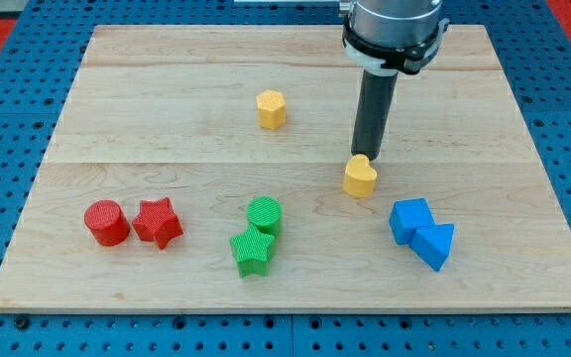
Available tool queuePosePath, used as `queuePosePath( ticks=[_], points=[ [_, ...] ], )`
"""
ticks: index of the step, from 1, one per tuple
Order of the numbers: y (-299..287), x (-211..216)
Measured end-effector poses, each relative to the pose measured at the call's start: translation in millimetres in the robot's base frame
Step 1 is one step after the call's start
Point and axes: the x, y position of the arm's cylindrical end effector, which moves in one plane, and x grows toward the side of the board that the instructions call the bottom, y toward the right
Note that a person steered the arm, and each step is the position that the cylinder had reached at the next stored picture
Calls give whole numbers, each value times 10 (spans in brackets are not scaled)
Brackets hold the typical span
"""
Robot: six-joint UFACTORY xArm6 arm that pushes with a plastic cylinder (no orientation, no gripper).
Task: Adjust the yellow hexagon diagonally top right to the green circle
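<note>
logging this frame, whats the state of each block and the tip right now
yellow hexagon: alone, above the green circle
yellow heart: touching my tip
my tip: at the heart's top edge
green circle: against the green star
green star: below the circle
red circle: beside the red star
red star: upright
blue blocks: two, touching

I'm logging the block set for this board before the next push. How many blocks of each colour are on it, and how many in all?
Yellow: 2, yellow hexagon and yellow heart
Red: 2, red cylinder and red star
Green: 2, green circle and green star
Blue: 2, blue cube and blue triangle
Total: 8
</note>
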Motion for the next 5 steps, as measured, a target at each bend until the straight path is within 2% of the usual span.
queuePosePath(
  ticks=[1, 2, 3, 4, 5],
  points=[
    [-11, -306],
    [-239, -1088],
    [-862, -1258],
    [-1021, -876],
    [-890, -716]
  ],
)
